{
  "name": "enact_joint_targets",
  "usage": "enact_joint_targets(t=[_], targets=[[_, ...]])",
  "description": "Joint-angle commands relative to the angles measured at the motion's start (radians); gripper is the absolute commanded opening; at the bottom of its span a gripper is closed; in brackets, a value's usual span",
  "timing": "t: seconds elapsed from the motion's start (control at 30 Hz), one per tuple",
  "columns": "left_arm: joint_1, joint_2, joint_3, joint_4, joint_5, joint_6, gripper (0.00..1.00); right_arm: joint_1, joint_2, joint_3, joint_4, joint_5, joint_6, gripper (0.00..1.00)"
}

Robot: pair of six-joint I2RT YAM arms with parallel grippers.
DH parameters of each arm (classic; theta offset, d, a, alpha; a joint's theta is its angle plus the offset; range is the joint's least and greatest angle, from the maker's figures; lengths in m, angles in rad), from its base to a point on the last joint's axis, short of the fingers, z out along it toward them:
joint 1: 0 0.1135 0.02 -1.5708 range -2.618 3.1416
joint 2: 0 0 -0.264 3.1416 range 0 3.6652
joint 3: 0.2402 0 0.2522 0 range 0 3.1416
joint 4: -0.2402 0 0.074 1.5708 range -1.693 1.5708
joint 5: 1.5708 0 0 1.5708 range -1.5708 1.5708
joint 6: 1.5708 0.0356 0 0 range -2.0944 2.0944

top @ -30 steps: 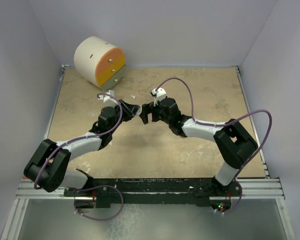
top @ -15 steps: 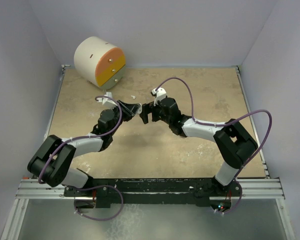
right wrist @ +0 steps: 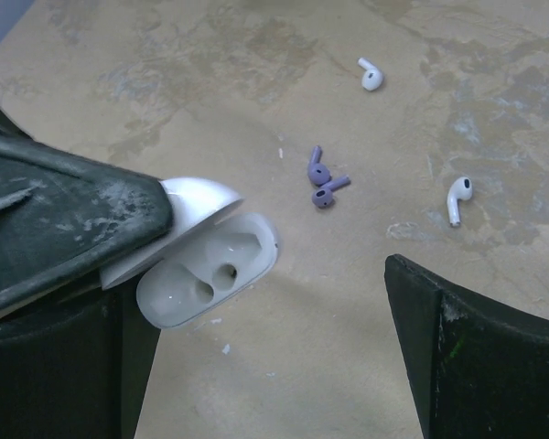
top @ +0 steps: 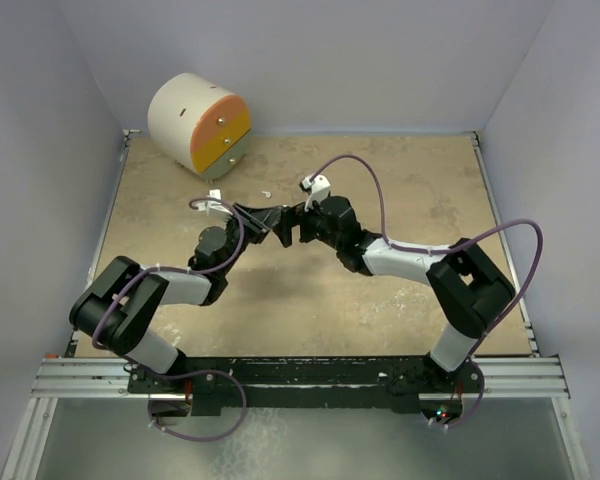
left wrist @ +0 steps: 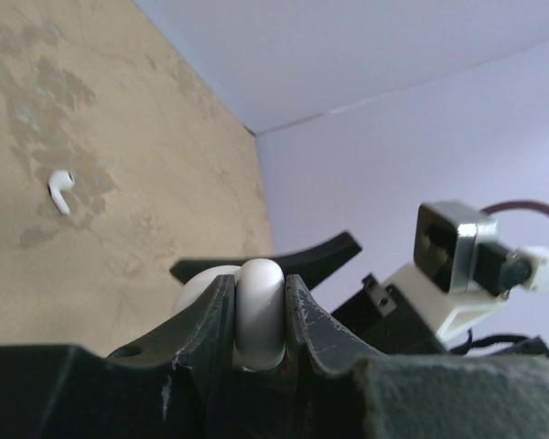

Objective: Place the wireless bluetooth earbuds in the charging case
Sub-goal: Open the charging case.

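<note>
Left claw (left wrist: 259,285): clenched on the case (left wrist: 259,320); both jaws press its sides, held off the table (top: 400,290).
Right claw (right wrist: 284,242): released, fingers well apart; one finger (right wrist: 64,219) lies behind the case, whether touching, cannot tell.
Claws, top view: left claw (top: 263,214) and right claw (top: 288,228) meet tip to tip above mid-table.
Case (right wrist: 210,267): white, lid open, opening turned toward the right wrist camera; two sockets show, bare.
Purple buds (right wrist: 318,172): two, on the table, touching each other, just beyond the case mouth.
White bud 1 (right wrist: 371,75): on the table, past the purple buds, apart from them.
White bud 2 (right wrist: 457,198): on the table, to the right of the purple buds, apart from them, stem toward the camera.
Left wrist view: a white bud (left wrist: 61,190) lies on the table, well apart from the claw; which of the two, cannot tell.
Drum (top: 200,122): cream with orange and yellow face, on its side at the far left corner, well apart from both claws.
</note>
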Motion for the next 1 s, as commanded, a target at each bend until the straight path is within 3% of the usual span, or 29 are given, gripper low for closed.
enact_joint_targets(t=[0.0, 0.6, 0.8, 0.97], targets=[[-0.017, 0.018, -0.034, 0.107, 0.091, -0.081, 0.00, -0.001, -0.061, 0.013, 0.147, 0.026, 0.030, 1.00], [0.004, 0.048, -0.021, 0.155, 0.027, -0.174, 0.00, 0.002, -0.066, 0.030, 0.127, 0.029, -0.026, 1.00], [0.087, 0.081, -0.010, 0.194, -0.007, -0.252, 0.00, 0.003, -0.116, -0.014, 0.134, -0.010, -0.035, 1.00], [0.207, 0.154, -0.027, 0.348, -0.016, -0.377, 0.00, 0.004, -0.189, -0.080, 0.131, -0.044, -0.034, 1.00]])
